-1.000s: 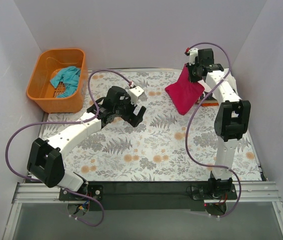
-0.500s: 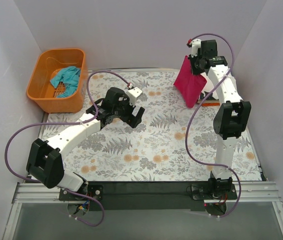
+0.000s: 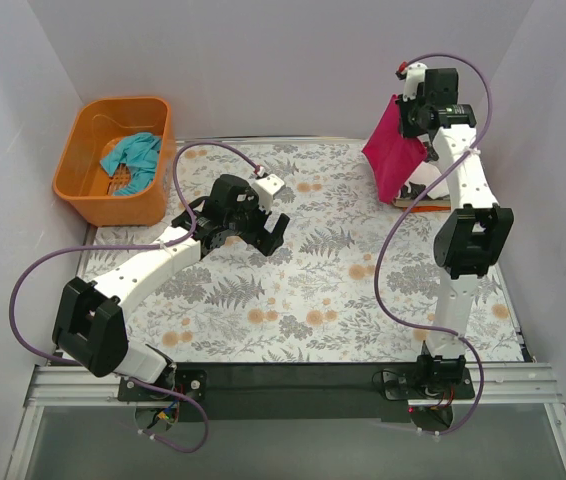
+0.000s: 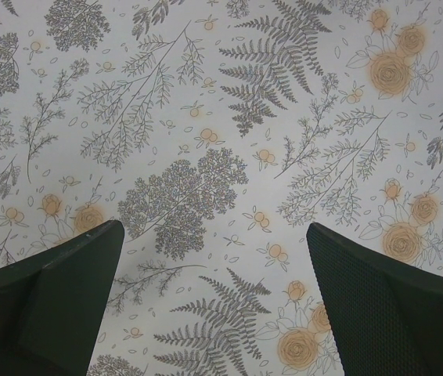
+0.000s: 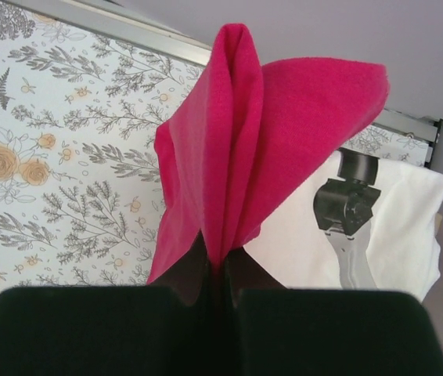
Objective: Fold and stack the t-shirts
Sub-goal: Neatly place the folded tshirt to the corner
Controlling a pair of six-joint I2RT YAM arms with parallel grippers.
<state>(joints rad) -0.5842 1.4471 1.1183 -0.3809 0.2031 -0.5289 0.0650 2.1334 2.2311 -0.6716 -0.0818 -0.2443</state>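
Observation:
My right gripper [image 3: 411,112] is shut on the folded magenta-red t-shirt [image 3: 396,147] and holds it hanging above the table's far right corner. In the right wrist view the shirt [image 5: 245,149] rises from between my closed fingertips [image 5: 223,262]. Under it lies the folded white t-shirt [image 5: 405,211], seen in the top view [image 3: 425,184] at the far right edge. The teal t-shirt [image 3: 131,158] lies crumpled in the orange basket [image 3: 113,205]. My left gripper [image 3: 259,228] is open and empty over the mat's middle; its fingers [image 4: 57,290] frame bare mat.
The floral mat [image 3: 303,290] covers the table. The orange basket stands over the mat's far left corner. White walls close in at the back and both sides. My right arm's link [image 5: 345,211] shows above the white shirt.
My right gripper has lifted the magenta-red shirt up and carried it right and back, over the white shirt. The left arm has barely moved.

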